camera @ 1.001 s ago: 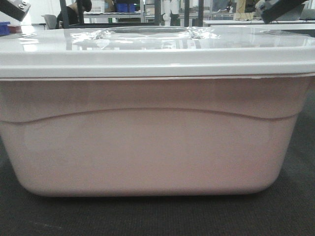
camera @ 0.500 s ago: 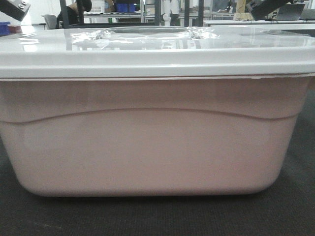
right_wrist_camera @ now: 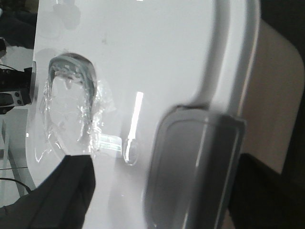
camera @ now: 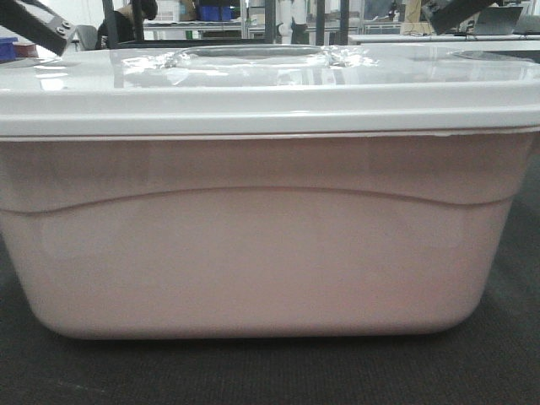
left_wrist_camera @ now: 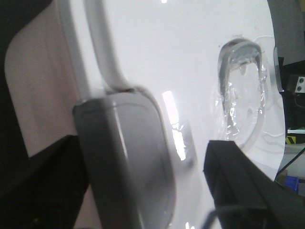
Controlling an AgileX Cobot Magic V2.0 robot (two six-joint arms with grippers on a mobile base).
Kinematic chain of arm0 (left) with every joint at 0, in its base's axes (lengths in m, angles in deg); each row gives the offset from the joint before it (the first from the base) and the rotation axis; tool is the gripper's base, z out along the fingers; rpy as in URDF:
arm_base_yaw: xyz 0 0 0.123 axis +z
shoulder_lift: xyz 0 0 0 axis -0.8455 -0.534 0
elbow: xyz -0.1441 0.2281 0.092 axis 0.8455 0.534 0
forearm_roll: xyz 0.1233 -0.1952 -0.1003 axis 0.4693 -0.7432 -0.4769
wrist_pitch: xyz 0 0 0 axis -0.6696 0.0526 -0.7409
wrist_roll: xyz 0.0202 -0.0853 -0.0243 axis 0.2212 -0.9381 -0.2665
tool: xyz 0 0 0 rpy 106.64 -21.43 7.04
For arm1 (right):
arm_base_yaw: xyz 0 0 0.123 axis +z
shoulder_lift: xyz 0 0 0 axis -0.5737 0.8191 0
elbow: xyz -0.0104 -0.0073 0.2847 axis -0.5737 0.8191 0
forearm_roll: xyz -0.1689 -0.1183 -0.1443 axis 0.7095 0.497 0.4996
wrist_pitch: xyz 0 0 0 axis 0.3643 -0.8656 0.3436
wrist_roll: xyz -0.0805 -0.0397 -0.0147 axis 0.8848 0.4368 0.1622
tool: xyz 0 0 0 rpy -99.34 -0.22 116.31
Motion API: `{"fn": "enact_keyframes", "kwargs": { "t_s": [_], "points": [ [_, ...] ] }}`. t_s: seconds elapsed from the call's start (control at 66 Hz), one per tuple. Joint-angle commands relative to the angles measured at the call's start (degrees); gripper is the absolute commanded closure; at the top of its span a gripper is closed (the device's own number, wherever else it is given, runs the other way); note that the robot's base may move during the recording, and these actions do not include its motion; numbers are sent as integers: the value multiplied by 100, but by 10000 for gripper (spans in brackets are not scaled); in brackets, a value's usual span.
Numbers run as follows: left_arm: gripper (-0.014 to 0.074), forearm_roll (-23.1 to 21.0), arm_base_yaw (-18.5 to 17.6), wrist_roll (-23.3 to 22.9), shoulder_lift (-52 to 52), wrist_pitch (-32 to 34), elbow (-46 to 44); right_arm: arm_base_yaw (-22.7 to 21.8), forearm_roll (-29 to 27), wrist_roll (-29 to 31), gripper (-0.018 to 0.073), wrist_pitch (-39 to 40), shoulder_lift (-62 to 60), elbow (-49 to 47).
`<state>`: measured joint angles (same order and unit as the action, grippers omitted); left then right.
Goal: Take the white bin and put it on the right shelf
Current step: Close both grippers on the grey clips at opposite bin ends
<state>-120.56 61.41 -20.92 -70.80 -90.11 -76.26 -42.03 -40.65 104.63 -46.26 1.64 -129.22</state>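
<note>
The white bin (camera: 253, 245) is the biggest thing I see. It fills almost the whole front view and sits flat on the dark floor (camera: 253, 375), very close to the camera. Its pale pink side has a curved line running across it. Its shiny white lid (camera: 253, 97) is shut on top.

My two arms come next. In the front view the left gripper (camera: 38, 24) pokes in at 10 o'clock, above the lid's left end. The right gripper (camera: 460, 13) pokes in at 1 o'clock, above the lid's right end. The bin lies below and between them.

In the left wrist view the left gripper (left_wrist_camera: 167, 121) is spread wide. One dark finger (left_wrist_camera: 124, 157) is at 7 o'clock, and the other is at 5 o'clock. The white lid (left_wrist_camera: 162, 47) shows in the gap between them. I cannot tell if the fingers touch it.

The right wrist view looks much the same. The right gripper (right_wrist_camera: 143, 136) is spread wide too. One dark finger (right_wrist_camera: 190, 167) is at 5 o'clock by the rim, and the other is at 7 o'clock. Neither gripper is pinching anything.

The handle dip (camera: 249, 55) in the middle of the lid has crinkly clear plastic on it. It sits at 2 o'clock from the left gripper and at 10 o'clock from the right one.

Far behind, at 12 o'clock, are small blue crates (camera: 215, 13).
</note>
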Motion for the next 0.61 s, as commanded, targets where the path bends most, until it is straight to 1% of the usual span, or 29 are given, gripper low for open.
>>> {"fn": "enact_keyframes", "kwargs": {
  "t_s": [0.0,0.591],
  "points": [
    [209,-467,-37,9,143,-194,-124,-9,-457,80,-72,-768,-211,-120],
    [209,-467,-37,9,143,-135,-124,-9,-427,92,-72,-683,-211,-120]
  ]
}}
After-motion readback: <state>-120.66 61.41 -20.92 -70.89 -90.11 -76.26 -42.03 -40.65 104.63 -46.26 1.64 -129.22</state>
